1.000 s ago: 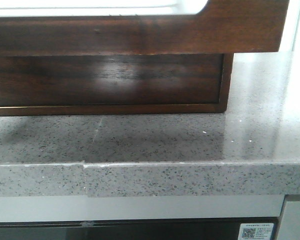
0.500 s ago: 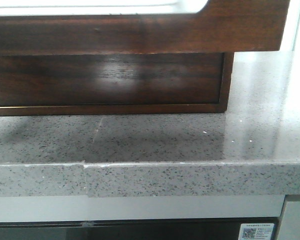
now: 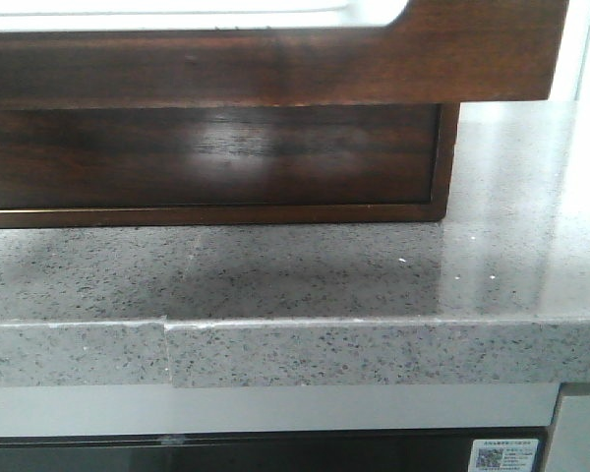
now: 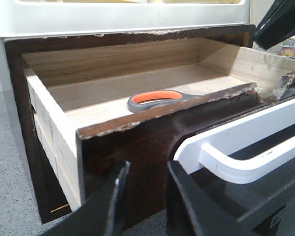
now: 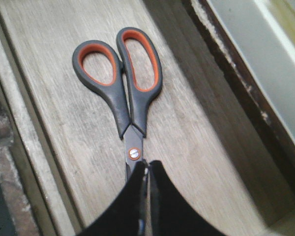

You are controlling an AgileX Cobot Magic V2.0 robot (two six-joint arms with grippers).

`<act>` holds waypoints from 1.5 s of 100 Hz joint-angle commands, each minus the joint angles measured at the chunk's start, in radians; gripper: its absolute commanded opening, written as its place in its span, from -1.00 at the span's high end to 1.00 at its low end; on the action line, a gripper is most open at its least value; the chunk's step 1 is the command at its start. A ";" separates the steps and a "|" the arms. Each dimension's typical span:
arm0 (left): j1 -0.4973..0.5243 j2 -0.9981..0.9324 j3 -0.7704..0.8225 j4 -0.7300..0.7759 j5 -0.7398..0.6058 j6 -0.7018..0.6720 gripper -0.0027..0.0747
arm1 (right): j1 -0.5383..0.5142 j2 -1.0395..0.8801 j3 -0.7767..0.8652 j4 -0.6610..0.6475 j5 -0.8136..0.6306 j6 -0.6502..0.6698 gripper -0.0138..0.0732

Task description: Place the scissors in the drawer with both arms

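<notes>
while scissors (image 5: 124, 83) lie in drawer (image 4: 137, 142), right end effector (image 5: 148, 169) apparently hovers clear of blades.

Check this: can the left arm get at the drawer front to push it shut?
Probably yes. The left gripper sits right at the drawer front, fingers slightly apart, with nothing between. The scissors lie inside.
</notes>
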 commanded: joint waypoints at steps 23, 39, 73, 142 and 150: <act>-0.009 0.009 -0.036 0.006 -0.055 -0.010 0.51 | 0.000 -0.113 -0.026 -0.004 -0.003 0.039 0.83; -0.009 0.009 -0.036 0.006 -0.055 -0.010 0.51 | 0.000 -0.159 -0.026 -0.004 -0.002 0.051 0.83; -0.009 0.009 -0.036 0.006 -0.055 -0.010 0.51 | 0.000 -0.251 -0.026 -0.004 -0.004 0.063 0.83; -0.009 0.009 -0.036 0.006 -0.055 -0.010 0.51 | 0.000 -0.452 -0.012 -0.013 -0.002 0.150 0.82; -0.009 0.009 -0.036 0.006 -0.055 -0.010 0.51 | 0.000 -0.483 0.011 -0.023 -0.002 0.150 0.82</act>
